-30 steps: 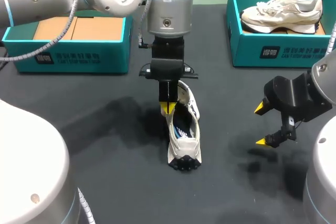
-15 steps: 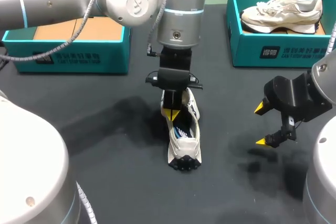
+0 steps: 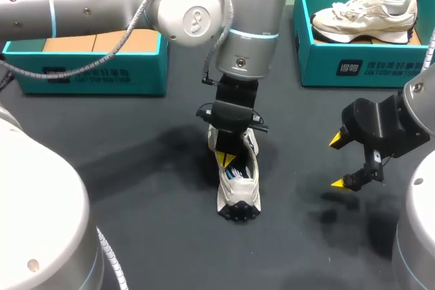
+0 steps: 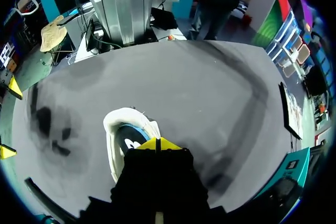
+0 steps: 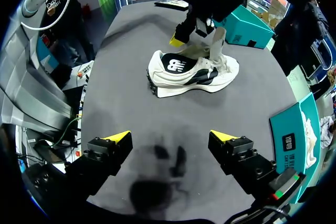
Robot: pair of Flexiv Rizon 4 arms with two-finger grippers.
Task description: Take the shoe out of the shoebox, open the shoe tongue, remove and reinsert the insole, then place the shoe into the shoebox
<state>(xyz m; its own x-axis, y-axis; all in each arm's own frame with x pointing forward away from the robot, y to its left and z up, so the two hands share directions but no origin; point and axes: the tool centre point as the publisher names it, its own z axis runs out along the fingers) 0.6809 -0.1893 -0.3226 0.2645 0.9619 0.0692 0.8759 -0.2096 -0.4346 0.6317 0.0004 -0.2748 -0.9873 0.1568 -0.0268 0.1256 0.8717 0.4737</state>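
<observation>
Directly under L gripper (image 3: 225, 159): shoe (image 3: 239, 191), upright on table (image 3: 136, 174). L fingertips pressed together, dipped into shoe opening over blue insole (image 4: 128, 139); can't tell if anything pinched. Just beside L fingers, tongue (image 5: 218, 38) stands up. R gripper (image 3: 336, 161) spread wide, nothing btwn fingers, hovers above table w/ shoe well ahead of it. Near shoebox (image 3: 353, 66) sits beyond R gripper, second shoe (image 3: 363, 15) inside. Far shoebox (image 3: 95, 73) well apart from both grippers, off L arm's side.
</observation>
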